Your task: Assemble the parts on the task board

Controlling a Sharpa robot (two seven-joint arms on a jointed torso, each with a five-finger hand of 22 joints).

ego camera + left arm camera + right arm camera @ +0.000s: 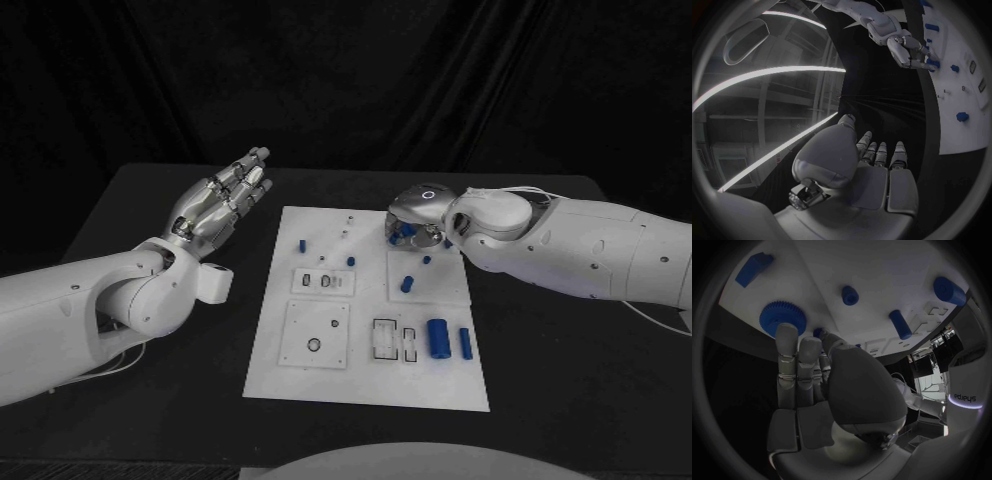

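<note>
My left hand (pixel 221 203) hangs over the black table (pixel 577 330) just off the board's (pixel 361 385) left edge, near its far left corner, palm sideways, thumb uppermost, fingers straight and close together, holding nothing. It is smooth silver metal on a glossy white arm.

My right hand (pixel 418 215) is down on the board's far right corner. From the wrist, my fingertips (pixel 787 332) lie against a blue gear (pixel 779 316) with fine teeth round its rim, and a small blue piece shows just under them; I cannot tell whether they clasp anything or only touch.

The board is a flat, matte white plate in the middle of the table. It carries rectangular inset panels with cut-out slots and a ring-shaped hole. Two blue cylinders (pixel 438 338) lie on their sides near its right edge, toward the near side. A short blue peg (pixel 408 284) sits mid-board, and another small peg (pixel 303 245) near the far left.

In the right wrist view, dark lettering on a white casing reads "sharpa", upside down.
</note>
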